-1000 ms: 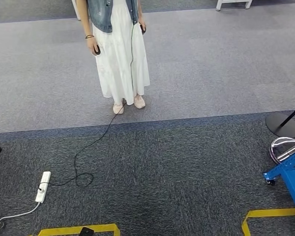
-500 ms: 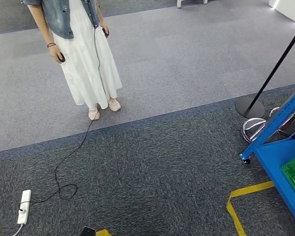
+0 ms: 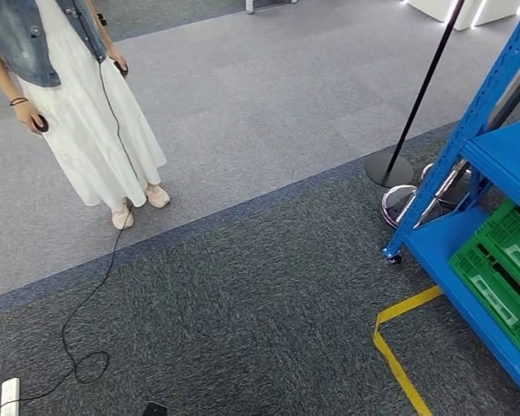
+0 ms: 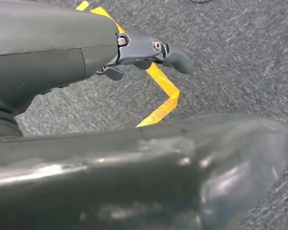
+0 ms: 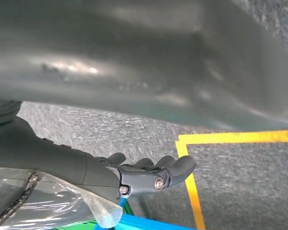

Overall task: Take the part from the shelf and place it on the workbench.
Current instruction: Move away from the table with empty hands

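Observation:
A blue metal shelf (image 3: 486, 156) stands at the right edge of the head view, with a green crate (image 3: 499, 269) on its lowest level. My left hand (image 4: 142, 50) hangs over the dark carpet, fingers stretched out, holding nothing. My right hand (image 5: 135, 175) also hangs with straight fingers and nothing between them. A clear plastic bag (image 5: 52, 203) lies just beside it, over a bit of green and blue. Whether the hand touches the bag, I cannot tell. The part itself cannot be made out.
A person in a white skirt (image 3: 81, 113) stands at the far left holding small controllers, a black cable (image 3: 87, 303) trailing to a power strip (image 3: 9, 394). A black pole on a round base (image 3: 389, 166) stands by the shelf. Yellow floor tape (image 3: 394, 347) runs before it.
The camera has swung to the right: the person slid toward the left edge and the blue shelf with its green crate came much further into the picture.

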You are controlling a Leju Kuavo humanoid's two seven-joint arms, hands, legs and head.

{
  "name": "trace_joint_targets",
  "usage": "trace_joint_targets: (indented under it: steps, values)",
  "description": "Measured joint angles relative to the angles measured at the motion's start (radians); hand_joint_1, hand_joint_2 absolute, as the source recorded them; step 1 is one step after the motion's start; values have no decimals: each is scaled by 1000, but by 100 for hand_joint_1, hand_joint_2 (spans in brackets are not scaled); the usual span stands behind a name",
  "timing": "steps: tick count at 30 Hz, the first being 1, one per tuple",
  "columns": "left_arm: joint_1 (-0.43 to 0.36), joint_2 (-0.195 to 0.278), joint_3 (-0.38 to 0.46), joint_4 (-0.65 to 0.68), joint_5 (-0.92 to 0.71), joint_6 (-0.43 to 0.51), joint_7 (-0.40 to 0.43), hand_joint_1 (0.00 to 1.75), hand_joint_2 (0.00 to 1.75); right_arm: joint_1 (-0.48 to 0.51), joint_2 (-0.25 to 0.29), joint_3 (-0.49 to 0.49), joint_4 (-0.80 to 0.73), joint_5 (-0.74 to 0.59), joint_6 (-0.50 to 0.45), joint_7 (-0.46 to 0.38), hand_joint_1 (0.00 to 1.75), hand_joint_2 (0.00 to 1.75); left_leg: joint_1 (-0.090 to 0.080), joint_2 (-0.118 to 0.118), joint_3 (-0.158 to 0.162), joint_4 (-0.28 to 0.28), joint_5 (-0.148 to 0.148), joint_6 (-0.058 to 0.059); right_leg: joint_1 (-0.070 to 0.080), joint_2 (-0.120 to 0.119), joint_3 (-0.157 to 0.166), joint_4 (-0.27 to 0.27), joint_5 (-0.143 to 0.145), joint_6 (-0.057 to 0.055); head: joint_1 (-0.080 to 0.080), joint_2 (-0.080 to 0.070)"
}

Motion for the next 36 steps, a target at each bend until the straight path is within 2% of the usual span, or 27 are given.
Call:
trace_joint_targets:
  steps: [1,2,4,5,6,7,8,10,11,12,13,15,17,19,20,21,22,23,24,26,27,28,30,32,33,34,36]
  values:
    - [-1,-1,-1,0,0,1,0,0,0,1,0,-1,0,4,-1,5,0,0,2,11,2,-9,4,1,1,-13,-9,10,-8,4,2,0]
    - [-2,-2,-1,0,-1,3,-1,0,0,0,1,-2,-1,8,-3,11,0,0,5,26,4,-17,8,3,3,-35,-26,38,-27,8,6,0]
    - [-1,-4,-2,0,-1,7,0,0,0,-3,1,-3,-3,18,-5,23,0,0,7,56,5,-24,11,7,5,-88,-80,153,-92,15,15,0]
    - [0,-4,-2,0,-1,7,1,0,0,-4,0,-3,-4,23,-5,30,0,0,6,72,5,-24,11,8,3,-100,-112,221,-121,20,18,0]
    - [0,-4,-2,0,0,6,3,0,0,-2,0,-3,-4,28,-5,36,0,0,6,86,4,-23,10,7,1,-106,-132,267,-135,24,18,0]
    - [0,-3,-2,0,1,5,4,0,0,0,0,-4,-5,32,-5,43,0,0,7,99,4,-23,8,6,-1,-110,-135,279,-130,29,18,0]
    - [-1,-3,-2,0,2,4,5,0,0,2,0,-4,-6,37,-5,50,0,0,8,111,5,-22,7,3,-3,-115,-117,250,-108,32,18,0]
    - [-3,-3,-2,0,4,5,6,0,0,4,0,-7,-10,45,-4,61,0,0,9,130,8,-16,0,-7,-6,-144,-40,112,-49,37,19,0]
    - [-4,-3,-2,0,5,7,7,0,0,3,0,-8,-12,52,-3,69,0,0,8,138,9,-10,-5,-13,-5,-158,-5,52,-31,33,19,0]
    - [-5,-3,-2,0,6,10,7,0,0,2,1,-9,-15,59,-3,77,0,0,6,144,9,-4,-9,-19,-4,-169,17,13,-23,27,18,0]
    - [-6,-3,-2,0,7,13,8,0,0,2,1,-10,-17,68,-2,87,0,0,5,149,11,-1,-11,-25,-1,-172,22,0,-25,19,16,0]
    - [-9,-3,-3,0,8,17,8,0,0,7,1,-12,-20,84,-1,106,0,0,6,157,14,2,-15,-35,1,-158,19,2,-24,3,14,0]
    - [-11,-3,-3,0,9,17,9,0,0,10,1,-12,-24,93,-1,117,0,0,10,133,6,33,-45,-46,-1,-146,22,0,-20,-9,12,0]
    - [-11,-3,-4,0,9,17,9,0,0,11,1,-13,-29,97,0,121,0,0,13,95,-38,145,-113,-53,-2,-131,24,0,-16,-18,8,0]
    - [-10,-3,-4,0,9,17,9,0,0,11,1,-13,-30,97,0,122,0,0,13,85,-69,218,-147,-54,0,-122,23,0,-15,-20,7,0]
    - [-9,-3,-4,0,9,17,9,0,0,12,1,-13,-30,97,0,122,0,0,13,80,-95,276,-166,-53,1,-113,23,0,-15,-20,6,0]
    - [-9,-3,-4,0,9,17,9,0,0,12,1,-14,-31,97,0,123,0,0,13,79,-109,303,-165,-50,3,-103,24,0,-15,-21,6,0]
    - [-9,-3,-4,1,9,17,9,0,0,13,1,-14,-31,98,0,123,0,0,12,77,-104,285,-141,-45,5,-92,26,1,-15,-21,6,0]
    - [-9,-3,-4,1,9,17,9,0,0,13,1,-14,-31,98,0,123,0,0,11,72,-83,230,-100,-38,7,-81,28,1,-16,-21,6,0]
    - [-9,-2,-4,1,9,17,9,0,0,13,4,-15,-33,98,0,123,0,0,7,36,-30,91,-26,-20,8,-60,27,1,-16,-20,7,0]
    - [-9,-2,-4,1,9,18,9,0,0,13,5,-15,-34,98,0,123,0,0,5,19,-12,44,-9,-14,7,-51,24,2,-15,-17,7,0]
    - [-8,-2,-4,1,9,18,10,0,0,13,6,-15,-35,98,0,123,0,0,4,6,-5,21,-6,-9,5,-44,19,2,-13,-13,6,0]
    - [-9,-1,-4,1,9,18,10,0,0,15,8,-15,-36,99,0,123,0,0,3,13,-3,7,-5,-7,2,-33,10,1,-8,-1,3,0]
    - [-10,-3,-4,1,9,18,10,0,0,16,9,-15,-36,99,0,123,0,0,7,31,0,-8,3,-2,2,-52,-7,21,-24,8,7,0]
    - [-10,-4,-4,1,9,18,10,0,0,14,9,-16,-37,99,0,123,0,0,10,42,2,-15,6,0,3,-70,-26,58,-47,12,12,0]
    - [-10,-4,-4,1,9,18,10,0,0,13,9,-16,-37,99,0,123,0,0,10,54,2,-16,7,2,3,-89,-53,115,-78,15,16,0]
    - [-8,-5,-3,1,8,18,10,0,0,12,9,-16,-38,102,0,126,0,0,8,77,0,-16,8,3,2,-106,-112,242,-131,23,22,0]
